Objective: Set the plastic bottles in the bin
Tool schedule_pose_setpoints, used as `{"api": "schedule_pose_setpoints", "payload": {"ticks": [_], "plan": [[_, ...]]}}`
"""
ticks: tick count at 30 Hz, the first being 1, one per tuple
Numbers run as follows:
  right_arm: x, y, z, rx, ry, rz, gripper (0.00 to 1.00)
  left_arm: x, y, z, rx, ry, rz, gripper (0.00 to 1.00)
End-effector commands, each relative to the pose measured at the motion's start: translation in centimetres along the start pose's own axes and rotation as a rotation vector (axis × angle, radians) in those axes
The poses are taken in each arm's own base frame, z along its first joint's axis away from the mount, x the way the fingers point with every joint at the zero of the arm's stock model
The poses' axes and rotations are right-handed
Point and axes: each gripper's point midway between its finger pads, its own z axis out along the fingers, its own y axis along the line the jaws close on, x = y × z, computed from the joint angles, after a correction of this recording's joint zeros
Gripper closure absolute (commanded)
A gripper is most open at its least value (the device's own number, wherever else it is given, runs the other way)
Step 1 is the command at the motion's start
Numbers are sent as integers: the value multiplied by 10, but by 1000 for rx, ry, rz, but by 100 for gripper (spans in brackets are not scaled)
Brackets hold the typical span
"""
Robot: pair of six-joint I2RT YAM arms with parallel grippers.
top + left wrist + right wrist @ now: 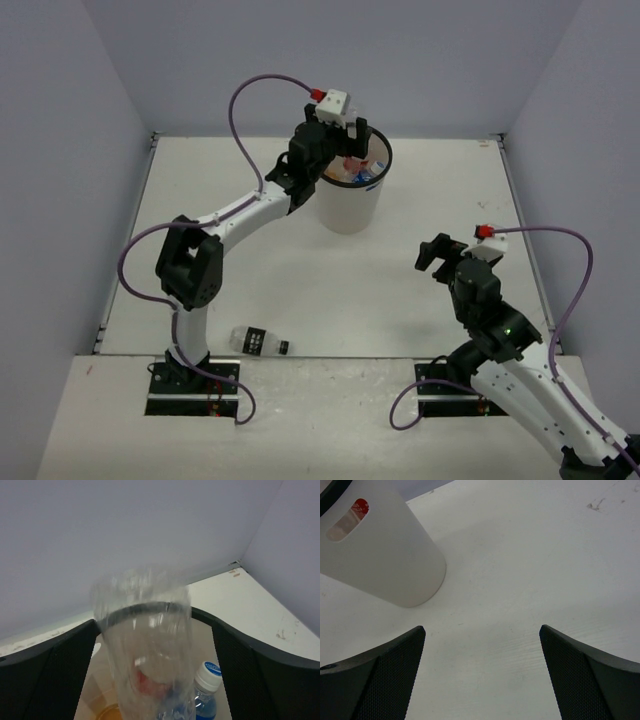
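The white bin (350, 210) stands at the back middle of the table. My left gripper (345, 150) hangs over its mouth, its jaws spread wide. In the left wrist view (154, 630) the long plain clear bottle (145, 650) is blurred between the fingers, with a gap on its right side, above the bin's black rim (202, 615). Inside the bin lie the blue-labelled bottle (207, 680), something red (147, 682) and the orange bottle (107, 712). The black-labelled bottle (258, 341) lies on the table near the left arm's base. My right gripper (437, 255) is open and empty.
The right wrist view shows the bin's wall (385, 565) at the upper left, with bare white table (520, 580) under my right gripper (482, 680). Grey walls enclose the table on three sides.
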Motion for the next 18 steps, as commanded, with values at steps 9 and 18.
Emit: {"api": "schedule_pose_setpoints", "payload": {"ticks": [9,18], "plan": [[-5,10,-4,-60,3,-17,1,-140,-12,-68,45,-259,-60,0],[-2,114,-43,-619,98,-208,1,-120,57,-177,-295,-31,-115,0]]}}
